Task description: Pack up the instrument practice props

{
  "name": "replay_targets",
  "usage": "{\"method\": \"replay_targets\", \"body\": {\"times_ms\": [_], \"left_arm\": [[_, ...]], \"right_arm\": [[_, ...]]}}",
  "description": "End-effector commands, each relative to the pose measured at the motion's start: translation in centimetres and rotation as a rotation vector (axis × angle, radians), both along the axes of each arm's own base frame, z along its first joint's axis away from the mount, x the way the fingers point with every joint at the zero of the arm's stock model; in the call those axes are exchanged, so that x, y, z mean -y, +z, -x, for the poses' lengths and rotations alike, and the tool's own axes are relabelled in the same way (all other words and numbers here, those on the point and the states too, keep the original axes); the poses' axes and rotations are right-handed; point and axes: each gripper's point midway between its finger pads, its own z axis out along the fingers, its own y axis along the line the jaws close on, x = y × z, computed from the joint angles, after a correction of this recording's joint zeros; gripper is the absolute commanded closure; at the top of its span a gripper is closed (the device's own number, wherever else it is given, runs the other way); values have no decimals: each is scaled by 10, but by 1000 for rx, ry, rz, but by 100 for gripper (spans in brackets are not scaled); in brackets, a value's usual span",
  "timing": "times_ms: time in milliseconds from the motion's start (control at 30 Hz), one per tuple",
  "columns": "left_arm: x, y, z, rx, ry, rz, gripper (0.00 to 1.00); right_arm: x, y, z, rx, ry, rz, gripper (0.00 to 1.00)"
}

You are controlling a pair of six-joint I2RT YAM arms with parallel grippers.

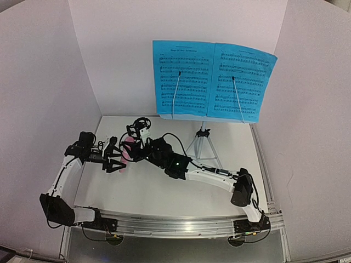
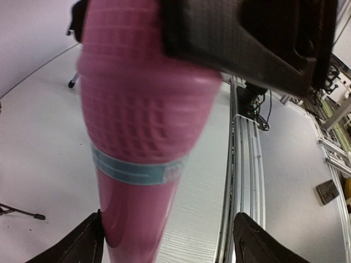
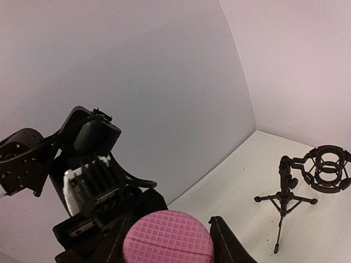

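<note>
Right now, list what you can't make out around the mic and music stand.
- End of the mic handle: left wrist view, cut off by the bottom edge at the left gripper.
- Body of the mic: top view, partly hidden by the left gripper and right gripper.
- Band print on the mic: left wrist view, blurred.
- Desk of the music stand: top view, covered by the sheets.
- Sheet title: top view, too small.

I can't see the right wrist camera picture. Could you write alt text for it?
The gridded head of a pink microphone sits at the bottom, closely flanked by the two dark fingers of the right gripper. Beyond it looms the black left arm, and at right a black tripod mic stand stands upright on the white table.
</note>
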Motion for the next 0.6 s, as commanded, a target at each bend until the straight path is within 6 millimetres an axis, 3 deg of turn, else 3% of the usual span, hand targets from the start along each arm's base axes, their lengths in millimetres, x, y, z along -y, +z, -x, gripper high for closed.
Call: {"method": "replay_targets", "body": {"times_ms": [0,100,167,300,467,567], "left_arm": [[-3,7,-27,-21,107,-17,20],[-4,5,-33,10,127,-18,21],[-4,2,-36,20,133,-22,28],[-3,0,-37,13,127,-20,51],[-2,3,-36,-8,133,-7,97],[-2,2,-37,-97,171,8,100]], "right_arm": [[-3,43,4,66,24,-124,100],[-6,41,5,44,40,-136,100],[-6,41,5,34,44,-145,100],[-6,41,5,26,46,-156,100],[-7,35,2,6,48,-156,100],[-6,30,-2,-13,53,-155,100]]}}
